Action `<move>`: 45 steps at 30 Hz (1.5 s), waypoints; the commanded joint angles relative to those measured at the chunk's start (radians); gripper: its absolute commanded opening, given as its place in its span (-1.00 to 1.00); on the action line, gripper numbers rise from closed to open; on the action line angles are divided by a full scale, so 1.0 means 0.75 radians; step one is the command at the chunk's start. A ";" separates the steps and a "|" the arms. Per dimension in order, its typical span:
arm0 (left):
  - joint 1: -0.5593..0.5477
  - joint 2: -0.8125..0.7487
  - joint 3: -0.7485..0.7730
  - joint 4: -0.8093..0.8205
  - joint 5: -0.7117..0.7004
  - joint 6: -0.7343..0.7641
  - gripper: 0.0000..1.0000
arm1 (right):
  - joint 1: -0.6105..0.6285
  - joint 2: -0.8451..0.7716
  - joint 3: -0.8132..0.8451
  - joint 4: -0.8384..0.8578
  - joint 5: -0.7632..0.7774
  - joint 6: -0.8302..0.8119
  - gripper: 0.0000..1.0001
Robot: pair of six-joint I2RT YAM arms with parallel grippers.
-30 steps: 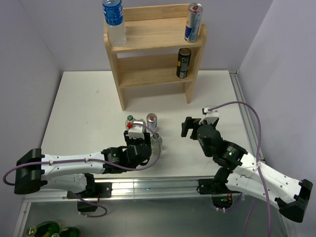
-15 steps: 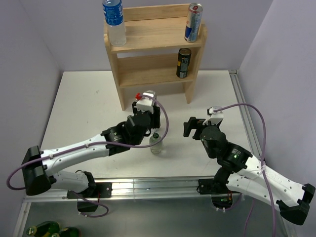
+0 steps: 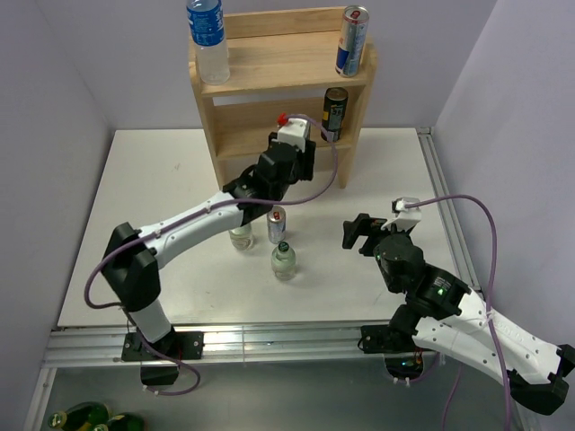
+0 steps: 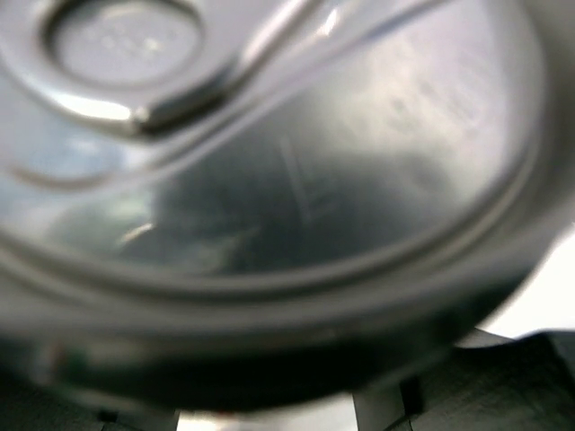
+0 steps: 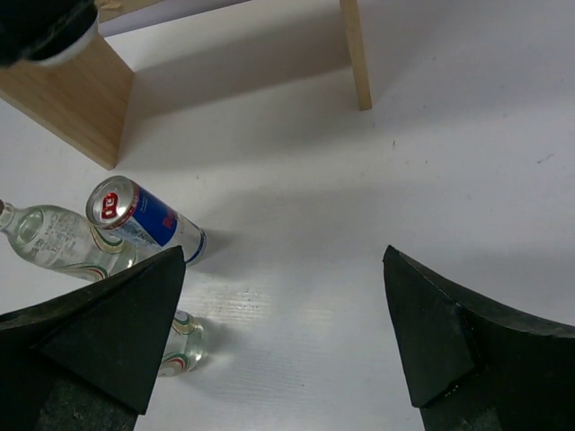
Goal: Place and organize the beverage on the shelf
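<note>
- Placement on the lower tier of the shelf (image 3: 256, 136) is judged to be the step in hand.
- Left gripper (image 3: 295, 153) is held at that tier's front. Its fingers are closed, seemingly pinched on a can (image 4: 287, 180) whose lid fills the wrist view, though the grip itself is hidden.
- Right gripper (image 3: 358, 232) is held over the table (image 3: 144, 180), fingers spread and nothing between them.
- Black can (image 3: 334, 114) is stood at the tier's right, so the set-down is best made left of it, upright.
- Blue can (image 3: 277, 224), near bottle (image 3: 283, 260) and left bottle (image 3: 240, 237) are not yet shelved.
</note>
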 commanded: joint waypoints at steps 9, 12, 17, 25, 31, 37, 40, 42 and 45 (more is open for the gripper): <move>0.113 0.270 0.411 0.211 0.121 0.081 -0.99 | 0.004 0.003 0.020 0.014 0.055 0.022 0.96; 0.123 0.315 0.442 0.237 0.111 0.094 -0.99 | 0.002 0.007 0.016 0.014 0.057 0.024 0.95; 0.136 0.383 0.510 0.264 0.123 0.083 -0.99 | 0.002 -0.002 0.003 0.020 0.060 0.022 0.96; 0.142 0.460 0.583 0.301 0.084 0.104 -0.99 | 0.004 -0.008 -0.009 0.028 0.055 0.022 0.95; 0.146 0.485 0.612 0.315 0.050 0.137 -0.99 | 0.002 0.015 -0.011 0.043 0.051 0.012 0.95; 0.183 0.516 0.632 0.329 0.056 0.112 -0.99 | 0.002 0.029 -0.013 0.053 0.049 0.005 0.95; 0.197 0.536 0.645 0.329 0.070 0.102 -0.99 | 0.002 0.031 -0.017 0.057 0.051 0.003 0.96; 0.205 0.546 0.649 0.333 0.074 0.098 -0.99 | 0.002 0.033 -0.019 0.059 0.049 0.001 0.95; 0.213 0.557 0.643 0.348 0.084 0.088 -1.00 | 0.002 0.045 -0.021 0.063 0.051 0.003 0.95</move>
